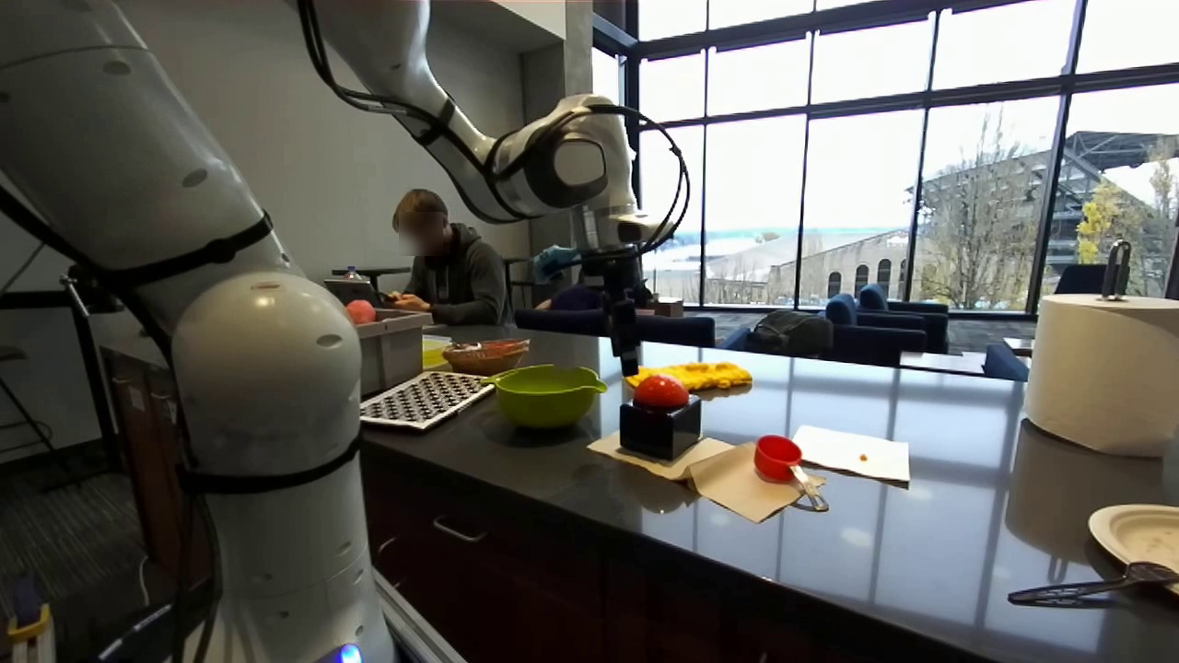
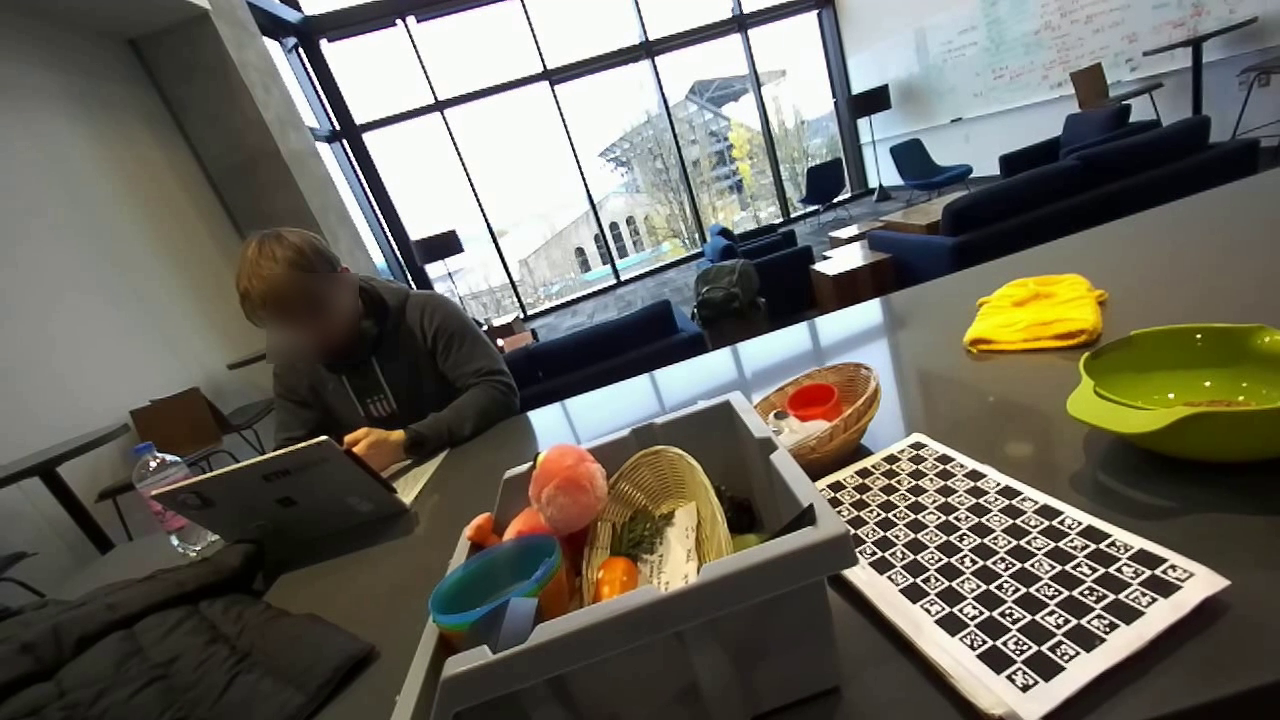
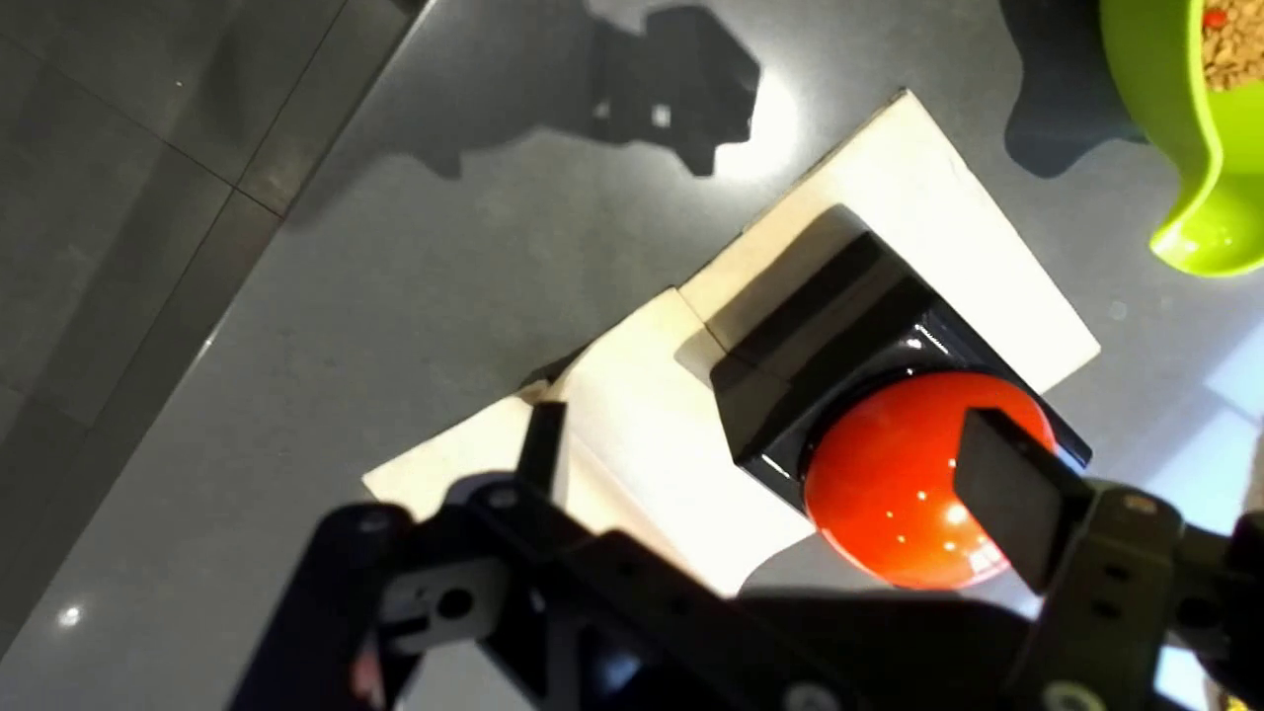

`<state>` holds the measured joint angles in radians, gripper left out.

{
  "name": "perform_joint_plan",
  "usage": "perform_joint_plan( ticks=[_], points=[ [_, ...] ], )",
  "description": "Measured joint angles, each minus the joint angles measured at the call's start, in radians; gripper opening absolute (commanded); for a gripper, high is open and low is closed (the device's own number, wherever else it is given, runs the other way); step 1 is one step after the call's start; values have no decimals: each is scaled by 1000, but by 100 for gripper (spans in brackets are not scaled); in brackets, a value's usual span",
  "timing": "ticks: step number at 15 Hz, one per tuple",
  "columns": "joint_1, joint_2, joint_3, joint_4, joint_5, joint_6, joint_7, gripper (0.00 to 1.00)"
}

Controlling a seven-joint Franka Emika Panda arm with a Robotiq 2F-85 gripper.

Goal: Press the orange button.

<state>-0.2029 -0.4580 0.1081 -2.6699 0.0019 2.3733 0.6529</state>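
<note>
The orange button (image 1: pixel 661 390) is a round orange-red dome on top of a black box (image 1: pixel 659 429), which stands on brown paper on the counter. In the wrist view the button (image 3: pixel 879 484) lies right of centre, with the box (image 3: pixel 829 346) behind it. My gripper (image 1: pixel 628 357) points down, with its tips near the button's height and to its left in an exterior view. In the wrist view my gripper (image 3: pixel 775 464) is open and empty. Its right finger covers part of the button; I cannot tell if it touches. The button is out of view in an exterior view.
A green bowl (image 1: pixel 545 401) stands left of the box, and a yellow cloth (image 1: pixel 705 376) lies behind it. A red measuring cup (image 1: pixel 776 456) lies on the paper in front. A checkered board (image 2: pixel 1000 570) and a grey bin (image 2: pixel 640 640) are further left. A paper roll (image 1: pixel 1105 378) stands right.
</note>
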Motion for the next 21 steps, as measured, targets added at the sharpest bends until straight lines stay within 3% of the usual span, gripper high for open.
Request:
perform_joint_plan(
  ticks=[7,8,9,12,18,21],
  points=[
    [8,158,-12,180,-5,-4,-13,100],
    [13,177,-12,205,-6,-10,-14,96],
    [19,194,-13,228,-6,-18,-15,74],
    [40,236,-15,281,-6,-45,-16,66],
    [62,271,-32,318,-10,-73,-16,18],
    [64,273,-41,318,-10,-73,-18,0]
  ],
)
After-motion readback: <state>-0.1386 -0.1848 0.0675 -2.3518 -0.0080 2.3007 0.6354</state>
